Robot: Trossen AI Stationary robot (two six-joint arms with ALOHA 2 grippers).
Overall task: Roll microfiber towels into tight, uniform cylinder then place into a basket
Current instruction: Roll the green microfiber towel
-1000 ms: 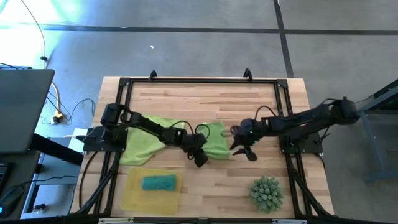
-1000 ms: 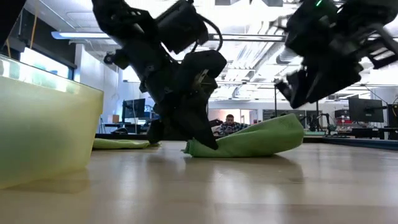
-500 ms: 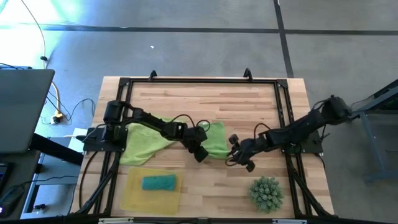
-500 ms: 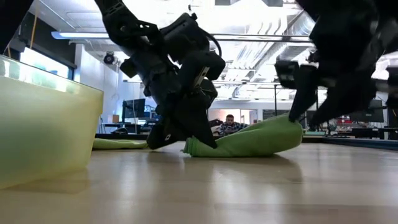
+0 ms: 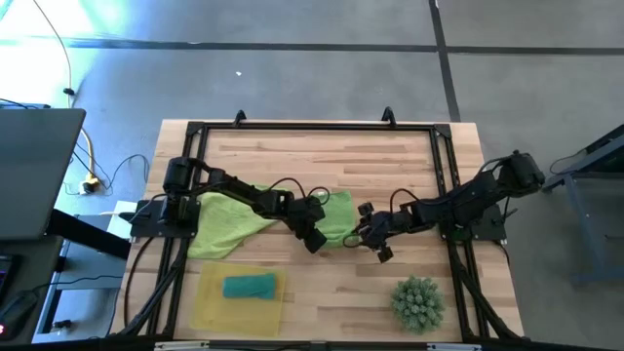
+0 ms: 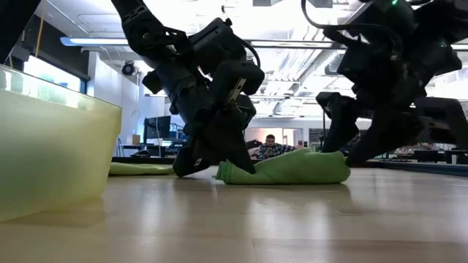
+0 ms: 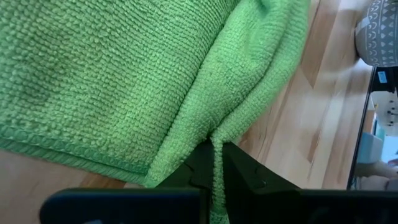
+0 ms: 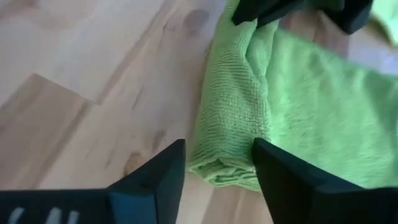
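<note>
Two green microfiber towels lie on the wooden table, the left one spread flat and the right one's near edge folded into a loose roll. My left gripper is shut on the roll's near-left end. My right gripper stands open at the roll's right end, which lies between its two fingers. The yellow translucent basket sits at the near left with a teal rolled towel inside. My left gripper pinches a thin fold of the right green towel between its two fingers, at the roll's near-left end. The fingers slant down from the table's left. The towel rests on the table, slack. My right gripper: I cannot tell whether its fingers touch the roll's end.
A round green spiky plant stands at the near right of the table. A black frame runs around the table's work area. The basket's wall rises at the left in the low view.
My right gripper has come down and toward the table's left, rolling its wrist, and now stands at the roll's right end. My left gripper has shifted a little toward the far edge. The roll's right end, raised before, now lies lower and flatter.
</note>
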